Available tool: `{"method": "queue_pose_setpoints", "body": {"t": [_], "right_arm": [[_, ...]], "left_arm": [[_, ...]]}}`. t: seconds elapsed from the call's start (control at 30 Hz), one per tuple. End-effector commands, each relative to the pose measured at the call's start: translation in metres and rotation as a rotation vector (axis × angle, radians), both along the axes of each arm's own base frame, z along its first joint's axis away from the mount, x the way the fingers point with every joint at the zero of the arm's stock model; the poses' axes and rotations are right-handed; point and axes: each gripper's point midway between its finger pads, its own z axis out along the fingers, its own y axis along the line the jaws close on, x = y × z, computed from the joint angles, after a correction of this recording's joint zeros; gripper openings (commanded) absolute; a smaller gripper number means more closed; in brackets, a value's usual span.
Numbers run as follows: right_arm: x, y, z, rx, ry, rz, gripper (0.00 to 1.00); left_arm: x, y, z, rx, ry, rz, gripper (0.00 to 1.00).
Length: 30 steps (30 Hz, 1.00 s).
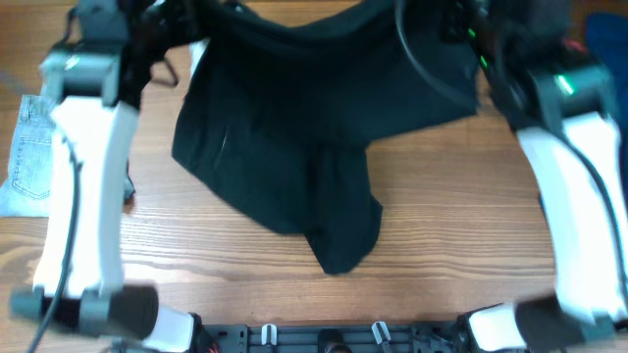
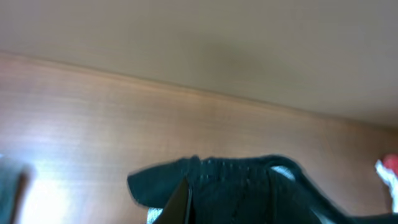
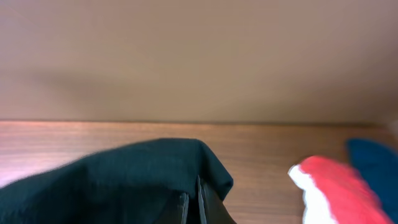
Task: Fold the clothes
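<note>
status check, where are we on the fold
Tools: left tool and right tool both shut on black garment. Raised at far edge, tail draped on table, no fold yet. Nearby denim piece sits apart, by left arm.

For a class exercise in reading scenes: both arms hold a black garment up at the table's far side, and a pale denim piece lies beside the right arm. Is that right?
Not quite. The overhead view shows the pale denim piece beside the left arm, not the right. The black garment is held up at the far side as stated.
</note>
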Motion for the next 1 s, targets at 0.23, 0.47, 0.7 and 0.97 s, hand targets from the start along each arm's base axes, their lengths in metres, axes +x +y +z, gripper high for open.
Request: {"method": "queue_pose_setpoints", "body": {"t": [0.23, 0.47, 0.7, 0.97], "right_arm": [[0.033, -0.16, 0.126, 0.248, -0.387, -0.216, 0.04], [0.002, -0.175, 0.043, 0.179, -0.015, -0.255, 0.04], [-0.028, -0.13, -0.037, 0.257, 0.34, -0.055, 0.06], [-0.044, -0.036, -0.094, 0.256, 0.618, 0.222, 0.17]], "left_arm": [[0.063, -0.006, 0.187, -0.066, -0.799, -0.01, 0.04], [0.032, 0.007, 0.075, 0.072, -0.273, 0.001, 0.04], [-0.009, 0.016, -0.043, 0.131, 0.222, 0.003, 0.04], [-0.035, 0.032, -0.07, 0.198, 0.379, 0.057, 0.04]]}}
